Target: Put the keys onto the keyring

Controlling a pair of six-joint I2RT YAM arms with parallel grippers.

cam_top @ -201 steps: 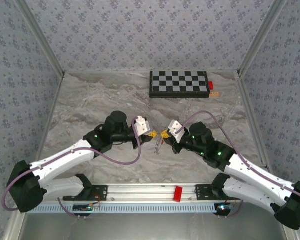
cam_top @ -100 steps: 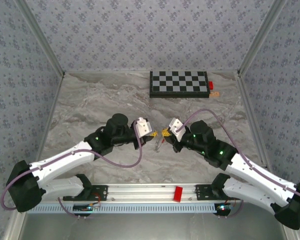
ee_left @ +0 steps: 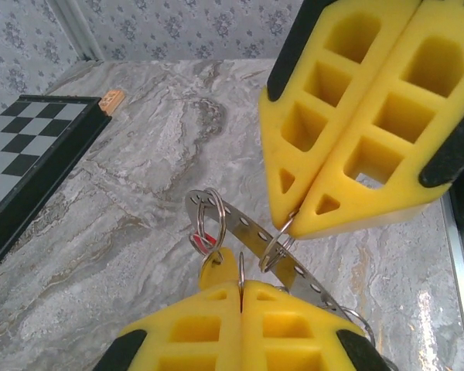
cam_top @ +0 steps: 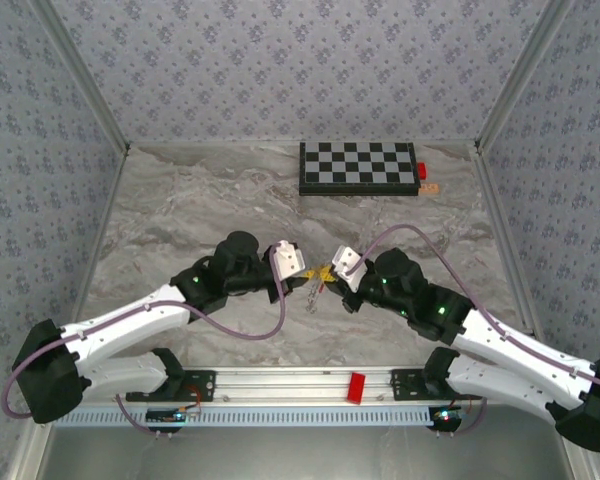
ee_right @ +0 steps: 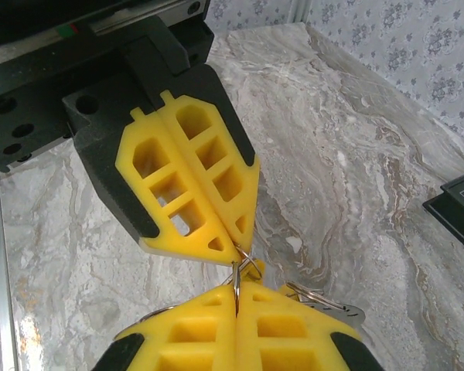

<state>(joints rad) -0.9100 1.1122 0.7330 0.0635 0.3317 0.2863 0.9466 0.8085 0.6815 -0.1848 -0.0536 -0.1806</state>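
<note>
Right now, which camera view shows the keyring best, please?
The left wrist view: the keyring, a grey metal strip with holes, wire rings and a red piece, is close and sharp. The top view shows a tiny glint; the right wrist view, partial wire loops.

Robotics laboratory test cell: patterned panel walls (cam_top: 280, 60) enclose a marble-look table (cam_top: 180, 200); an aluminium rail (cam_top: 300, 385) spans the lower frame (arm bases (cam_top: 50, 385) bolted there), and a checkerboard (cam_top: 358, 167) lies upper right.
</note>
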